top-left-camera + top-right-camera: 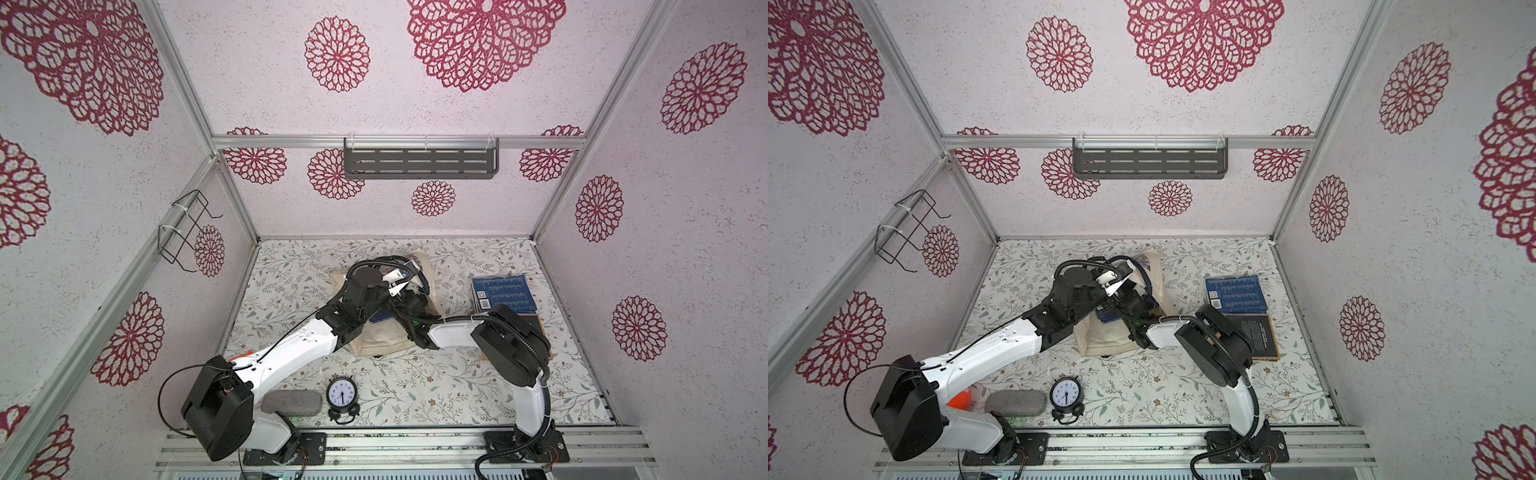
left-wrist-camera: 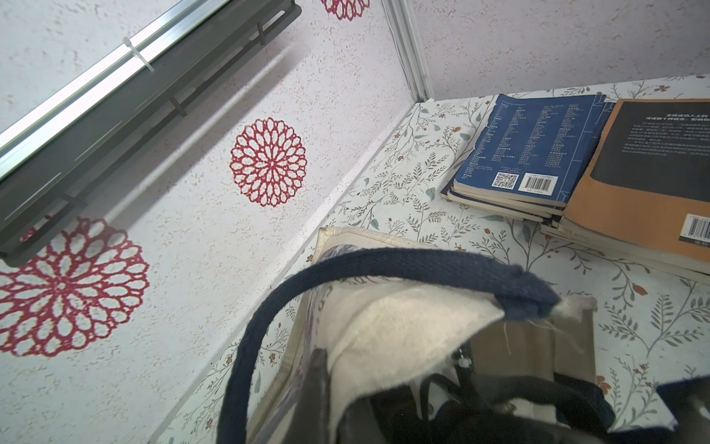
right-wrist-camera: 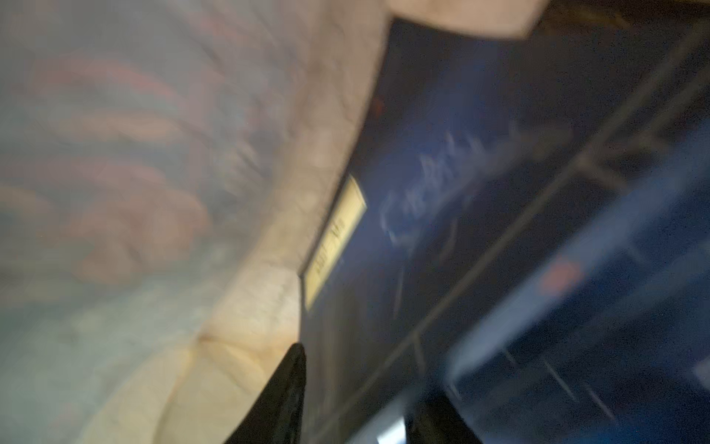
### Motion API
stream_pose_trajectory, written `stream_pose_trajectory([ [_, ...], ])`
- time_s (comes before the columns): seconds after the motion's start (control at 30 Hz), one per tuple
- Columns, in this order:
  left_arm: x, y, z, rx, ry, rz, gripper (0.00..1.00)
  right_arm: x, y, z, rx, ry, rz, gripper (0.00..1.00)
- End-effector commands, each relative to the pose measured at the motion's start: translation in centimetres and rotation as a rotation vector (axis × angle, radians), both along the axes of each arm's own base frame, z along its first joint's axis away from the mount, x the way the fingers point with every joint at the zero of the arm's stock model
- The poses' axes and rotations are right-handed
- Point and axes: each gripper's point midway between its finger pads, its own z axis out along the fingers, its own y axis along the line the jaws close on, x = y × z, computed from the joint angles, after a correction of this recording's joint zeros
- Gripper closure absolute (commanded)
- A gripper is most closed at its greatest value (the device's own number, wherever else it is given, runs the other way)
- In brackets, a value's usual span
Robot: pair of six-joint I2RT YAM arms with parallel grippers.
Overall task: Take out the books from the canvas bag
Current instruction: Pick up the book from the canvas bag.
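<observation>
A: Where's the canvas bag (image 1: 382, 338)?
B: Middle of the desk (image 1: 415, 386), slumped under both arms. The left gripper (image 1: 401, 284) is clenched on its rim, lifting cream cloth; the navy strap (image 2: 384, 261) arches above.
A: And the right gripper (image 3: 363, 407)?
B: Inside the bag. Its fingers straddle the edge of a navy book (image 3: 442, 230). View blurred; cannot tell whether it grasps.
A: Books outside?
B: A navy stack (image 2: 534, 150) on the desk's right side, an orange-tan and black book (image 2: 634, 184) touching it.
</observation>
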Motion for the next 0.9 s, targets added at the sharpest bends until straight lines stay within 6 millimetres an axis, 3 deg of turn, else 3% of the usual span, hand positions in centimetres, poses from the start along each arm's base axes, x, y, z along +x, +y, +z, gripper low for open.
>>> stream_pose_trajectory([
  [0.0, -1.0, -1.5, 4.7, -0.094, -0.108, -0.066, 1.00, 1.5, -0.3, 6.1, 0.073, -0.144, -0.036, 0.60],
  [0.2, -0.9, -1.6, 4.5, -0.094, -0.103, -0.066, 1.00, 2.2, 1.1, 4.1, 0.117, -0.087, -0.005, 0.60],
  [0.27, -0.9, -1.6, 4.4, -0.094, -0.102, -0.063, 1.00, 2.4, 1.7, 3.0, 0.140, -0.057, 0.008, 0.66],
  [0.33, -0.9, -1.6, 4.4, -0.097, -0.098, -0.060, 1.00, 2.4, 2.3, 2.4, 0.147, -0.045, 0.030, 0.78],
  [0.57, 0.4, -0.9, 3.9, -0.087, -0.096, 0.011, 1.00, 0.5, 1.1, 3.2, 0.113, -0.092, 0.049, 1.00],
  [0.87, 2.4, 0.2, 3.4, -0.103, -0.073, 0.109, 1.00, -4.5, -2.2, 5.9, 0.052, -0.215, 0.118, 1.00],
])
